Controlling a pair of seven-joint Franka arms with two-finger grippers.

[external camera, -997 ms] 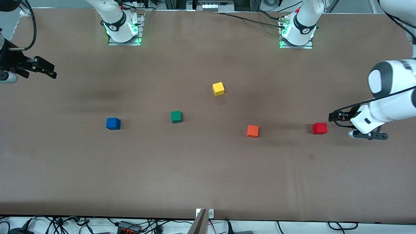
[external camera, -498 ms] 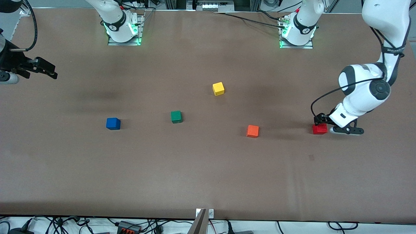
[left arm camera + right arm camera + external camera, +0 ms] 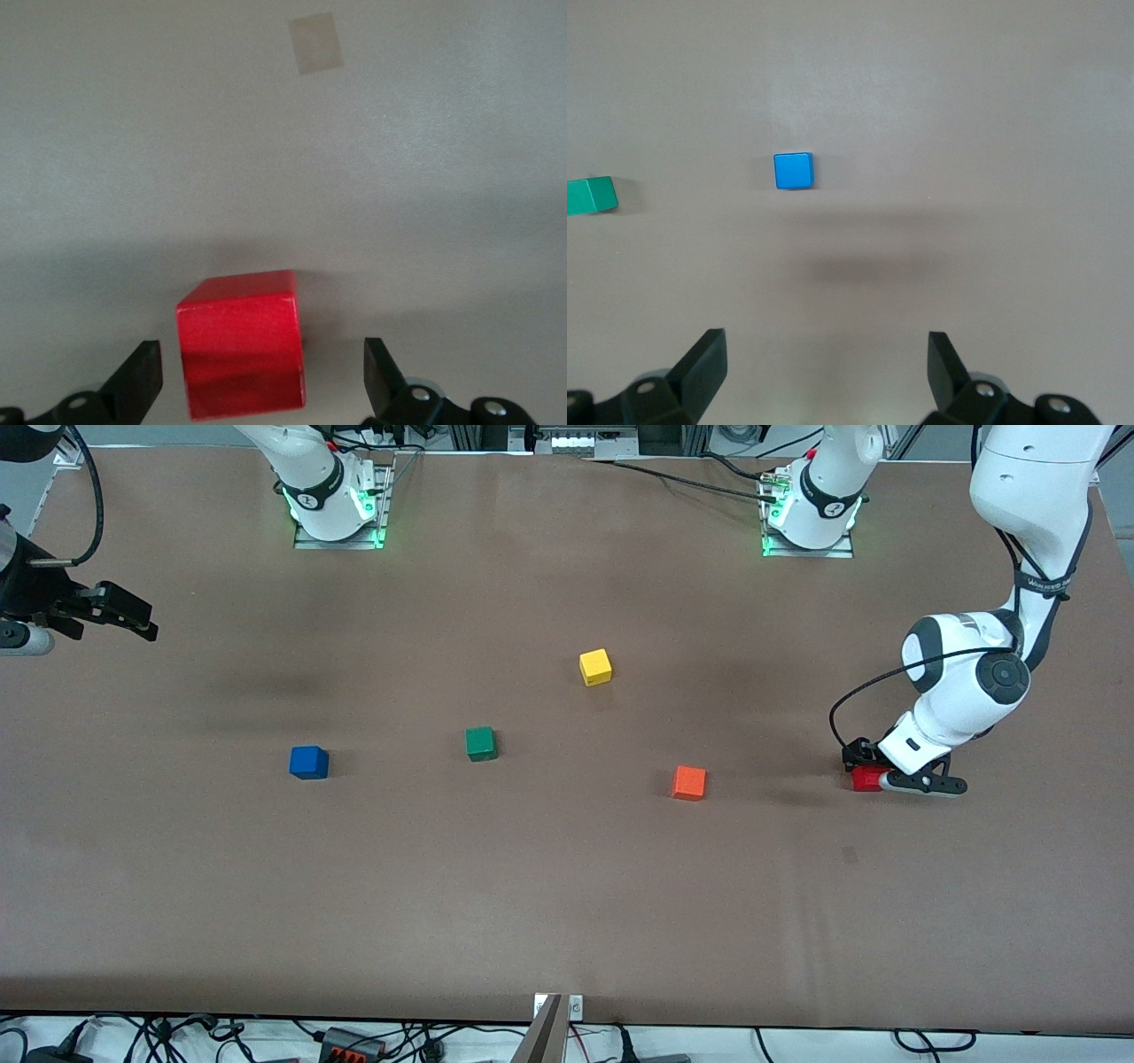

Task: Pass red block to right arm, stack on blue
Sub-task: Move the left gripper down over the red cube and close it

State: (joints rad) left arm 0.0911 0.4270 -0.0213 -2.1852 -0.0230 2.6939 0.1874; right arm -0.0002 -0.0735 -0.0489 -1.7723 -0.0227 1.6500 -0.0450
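Red block (image 3: 866,779) sits on the desk (image 3: 567,886) at my left gripper (image 3: 873,766), four o'clock from the yellow cube. Left wrist view: fingers spread, straddling it, ungrasped. Right wrist view: my right gripper (image 3: 824,376) waits open over bare desk near the blue (image 3: 794,170); handover and stacking remain.

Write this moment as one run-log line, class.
left gripper: open, around red block on table | right gripper: open, waiting above table | blue block: untouched | handover: not yet
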